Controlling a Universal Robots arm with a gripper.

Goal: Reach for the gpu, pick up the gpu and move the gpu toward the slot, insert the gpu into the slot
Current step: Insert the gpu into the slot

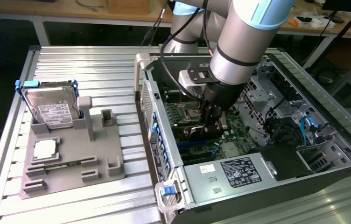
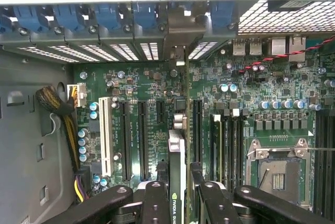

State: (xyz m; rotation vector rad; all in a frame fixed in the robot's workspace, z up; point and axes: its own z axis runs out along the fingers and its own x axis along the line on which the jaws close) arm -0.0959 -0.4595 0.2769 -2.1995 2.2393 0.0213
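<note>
The jaws are clamped on the gpu (image 2: 177, 150), 1 dark finger on each face of the card; it hangs under the arm (image 1: 238, 51) inside the open computer case (image 1: 325, 116), low over the motherboard (image 2: 261, 103); seen edge-on, it runs along the expansion slots (image 2: 142, 140), bracket end by the rear openings; whether it is seated I cannot tell; a hard drive (image 1: 54, 111) stands in a grey fixture (image 1: 76, 163) on the tabletop (image 1: 88, 60), at the exterior view's left.
</note>
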